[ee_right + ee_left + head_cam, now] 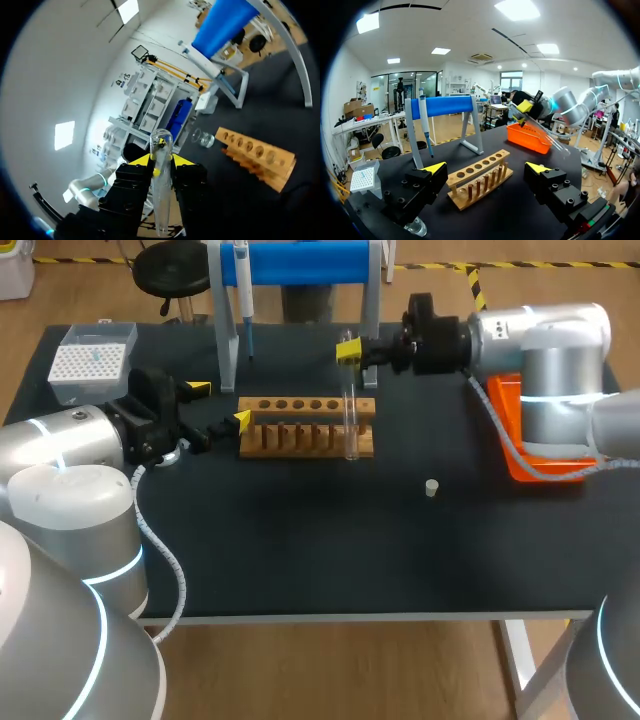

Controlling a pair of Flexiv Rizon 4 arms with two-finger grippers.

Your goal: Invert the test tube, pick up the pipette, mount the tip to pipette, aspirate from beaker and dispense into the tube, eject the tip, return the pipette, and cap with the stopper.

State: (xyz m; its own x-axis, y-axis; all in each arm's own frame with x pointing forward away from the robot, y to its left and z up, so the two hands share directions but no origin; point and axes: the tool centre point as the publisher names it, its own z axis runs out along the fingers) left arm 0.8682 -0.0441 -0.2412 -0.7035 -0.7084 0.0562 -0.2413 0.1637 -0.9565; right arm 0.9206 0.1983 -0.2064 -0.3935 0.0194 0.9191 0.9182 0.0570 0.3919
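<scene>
Above the light wooden rack (305,427), your right gripper (348,348) clamps the upper part of the clear glass test tube (351,425): slick, brittle, so squeeze gently.

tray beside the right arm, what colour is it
The tray is orange, clearest in the left wrist view.

Tilted test tube (351,430) in right jaws by wooden rack (300,405), stopper (431,487) on table (300,560), left jaws apart.

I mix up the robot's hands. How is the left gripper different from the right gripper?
The left gripper is open and empty; the right gripper is shut on the tube. The left gripper sits at the rack's end; the right gripper is beyond it. Both have yellow tips.
</scene>
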